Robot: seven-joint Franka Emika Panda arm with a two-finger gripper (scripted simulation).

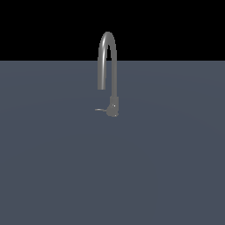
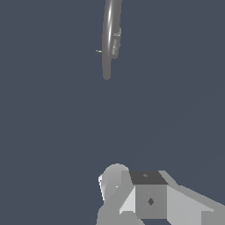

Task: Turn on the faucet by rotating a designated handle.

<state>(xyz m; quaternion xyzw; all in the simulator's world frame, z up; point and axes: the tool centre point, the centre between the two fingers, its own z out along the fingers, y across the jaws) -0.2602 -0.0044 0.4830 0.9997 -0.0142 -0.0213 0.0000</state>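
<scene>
One slim grey metallic gooseneck faucet (image 1: 107,61) stands upright on the flat slate-blue tabletop (image 1: 52,167). Its thin grey lever handle (image 1: 100,110) projects from the knobby base toward the exterior view's left. In the wrist view, my pale grey blocky hand (image 2: 145,197) sits well apart from the faucet (image 2: 110,39); I cannot tell whether its fingers are spread or pressed together.

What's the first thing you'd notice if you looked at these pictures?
A tall, curved grey faucet standing alone in the middle of a flat blue-grey floor, its arch poking up into the black background. A tiny handle sticks out from its base toward the exterior view's left. In the wrist view, blocky grey robot parts sit far from it.
</scene>
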